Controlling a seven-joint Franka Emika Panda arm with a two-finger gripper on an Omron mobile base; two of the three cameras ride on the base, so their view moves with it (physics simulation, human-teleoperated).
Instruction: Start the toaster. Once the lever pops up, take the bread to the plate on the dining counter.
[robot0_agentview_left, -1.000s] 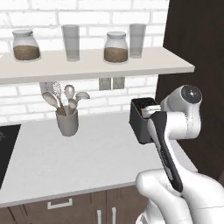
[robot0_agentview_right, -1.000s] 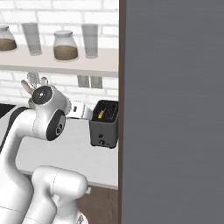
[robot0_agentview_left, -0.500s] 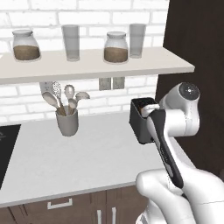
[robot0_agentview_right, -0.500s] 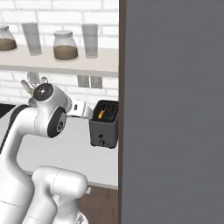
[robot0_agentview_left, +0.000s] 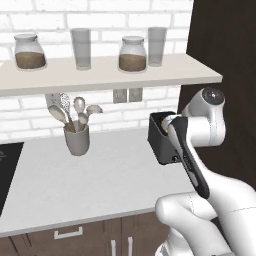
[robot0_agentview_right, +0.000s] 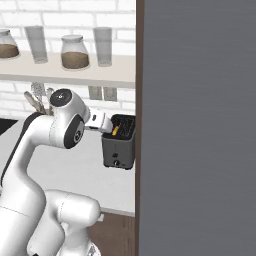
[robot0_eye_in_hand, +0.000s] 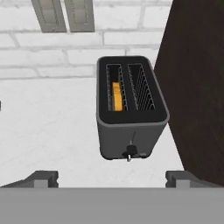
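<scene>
Hand view looks down on the toaster (robot0_eye_in_hand: 131, 107), which stands on the pale tabletop (robot0_eye_in_hand: 48, 127) close to the brick wall (robot0_eye_in_hand: 65, 57) behind it and just beside a tall dark panel (robot0_eye_in_hand: 197, 87) on its right. Bare tabletop stretches to its left and in front of it. The bread (robot0_eye_in_hand: 117, 96) sits down inside the left slot; the right slot holds nothing. The tool (robot0_eye_in_hand: 111, 179) is released, its two fingers (robot0_eye_in_hand: 41, 179) spread wide, hovering above and in front of the toaster's knob face, apart from it. Left base view shows a utensil holder (robot0_agentview_left: 77, 139) well to the left, under a shelf (robot0_agentview_left: 100, 75) of jars.
</scene>
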